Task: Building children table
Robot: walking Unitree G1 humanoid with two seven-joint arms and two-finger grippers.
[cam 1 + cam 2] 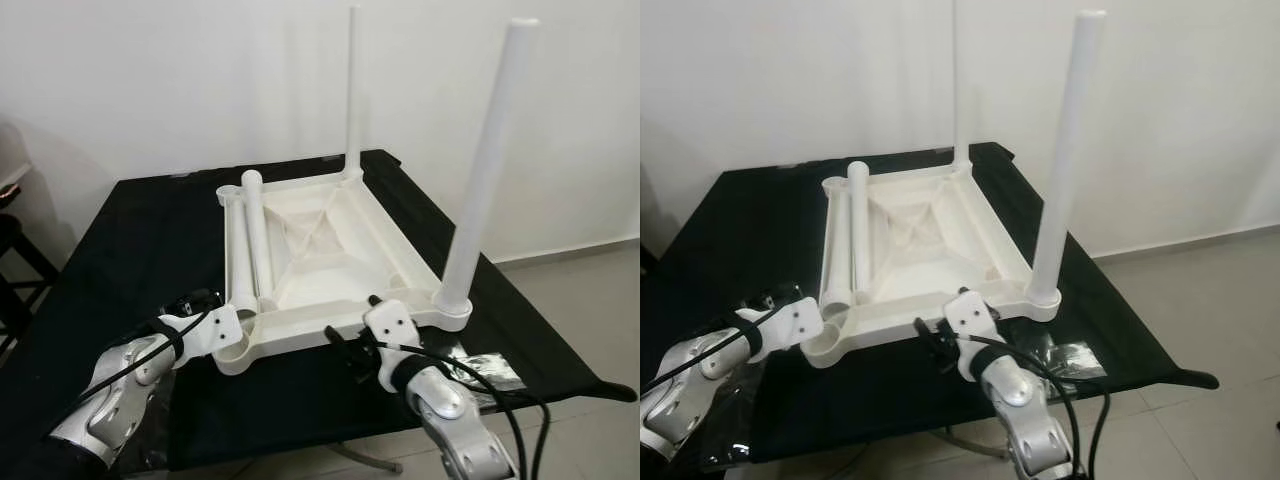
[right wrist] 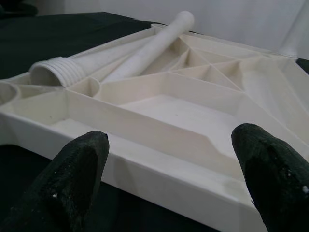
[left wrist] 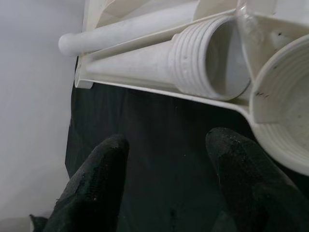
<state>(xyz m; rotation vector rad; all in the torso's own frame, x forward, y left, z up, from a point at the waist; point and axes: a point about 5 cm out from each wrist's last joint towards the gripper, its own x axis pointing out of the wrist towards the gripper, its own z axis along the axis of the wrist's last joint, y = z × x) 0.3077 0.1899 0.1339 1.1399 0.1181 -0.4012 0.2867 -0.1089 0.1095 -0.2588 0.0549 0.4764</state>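
Legs: two upright [image 1: 487, 170], two loose [image 1: 252, 240] on tabletop [image 1: 330, 240].

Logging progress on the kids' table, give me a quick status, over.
Left gripper and right gripper open at tabletop's near edge. Two legs upright, two loose legs lying inside. Near-left socket empty. No obstruction.

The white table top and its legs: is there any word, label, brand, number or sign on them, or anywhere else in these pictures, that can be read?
None can be read.
White table top: plain ribbed plastic, no marking.
Two standing legs and two loose legs: plain white.
Black cloth: bare.
Clear plastic bag by the right pincer: any print is too blurred to tell.
Left pincer: black fingers, unmarked.
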